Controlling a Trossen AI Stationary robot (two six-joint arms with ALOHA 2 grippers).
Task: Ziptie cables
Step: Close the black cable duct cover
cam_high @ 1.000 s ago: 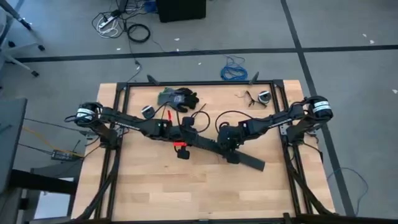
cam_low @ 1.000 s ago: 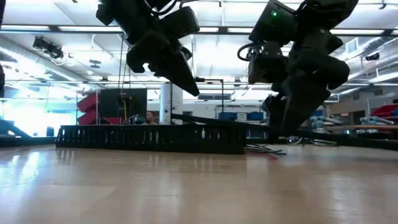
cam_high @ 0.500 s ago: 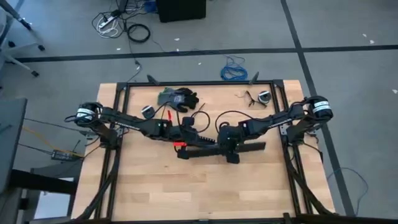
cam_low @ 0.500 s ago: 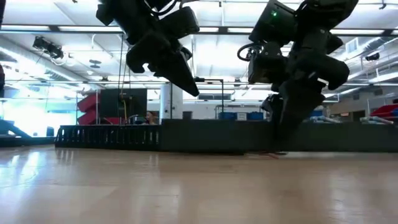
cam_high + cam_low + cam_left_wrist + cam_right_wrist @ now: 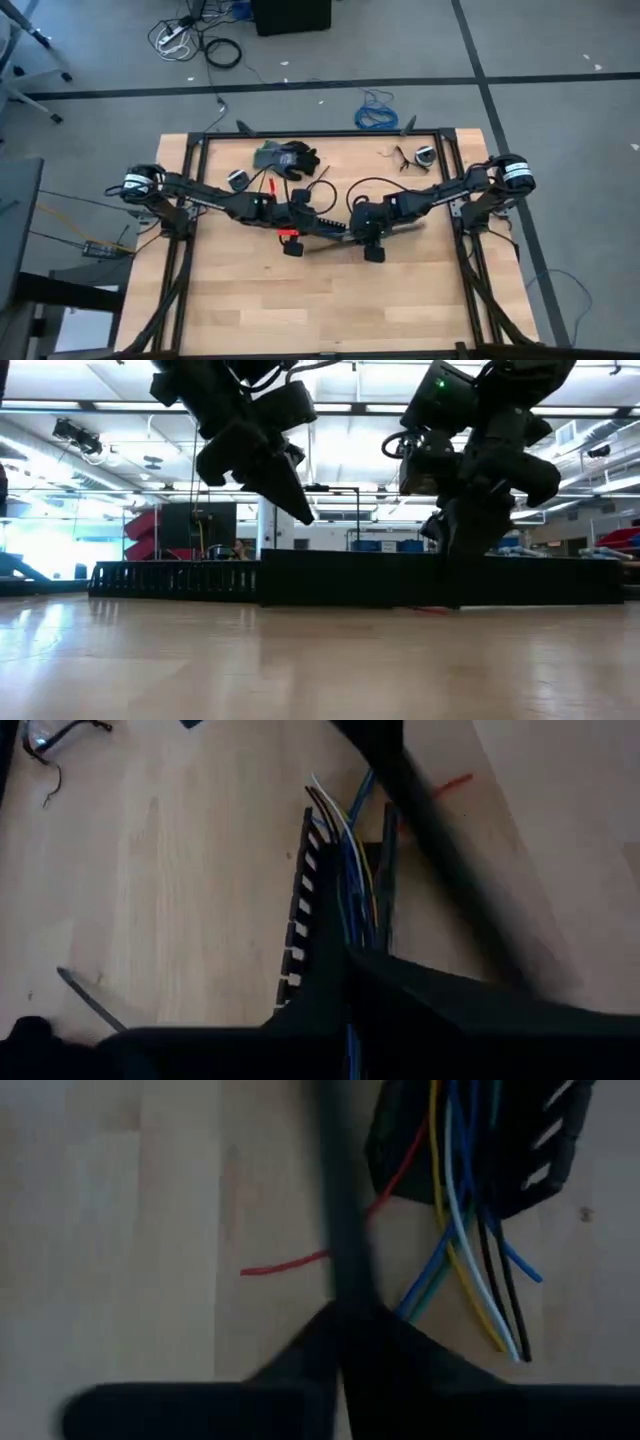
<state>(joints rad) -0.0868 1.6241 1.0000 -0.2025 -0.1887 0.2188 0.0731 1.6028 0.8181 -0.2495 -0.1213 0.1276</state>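
Observation:
A long black strip (image 5: 390, 231) runs left to right at the table's middle; in the low view it stands like a wall (image 5: 540, 578). My right gripper (image 5: 368, 240) (image 5: 340, 1315) is shut on it. The cables (image 5: 350, 870), thin blue, yellow, white, green and black wires, run beside a black slotted strip (image 5: 300, 910) beneath my left gripper (image 5: 299, 237) (image 5: 345, 960), which is shut above them. Their free ends (image 5: 480, 1280) fan out just past my right gripper. My left gripper has the cables (image 5: 352, 935) below its two shut fingers, which hover over the wires. The fingers do not touch the cables. The wires run on forward over the table. My right gripper pinches the black strip (image 5: 340, 1285) between its two fingers near its middle. The fingers come from above, pointing down, across the strip. The strip stands on its long edge on the table (image 5: 300, 660).
A loose red wire (image 5: 285, 1267) lies on the wood by the strip. Dark gloves (image 5: 286, 157) lie at the far edge, small tools (image 5: 418, 155) at the far right. A blue coiled cable (image 5: 377, 112) is on the floor beyond the table.
My right gripper has shut on the black strip. The strip lay flat and slanted toward the near right; its right end has swung toward the far edge and it has turned up onto its long edge. My left gripper has stayed above the cables.

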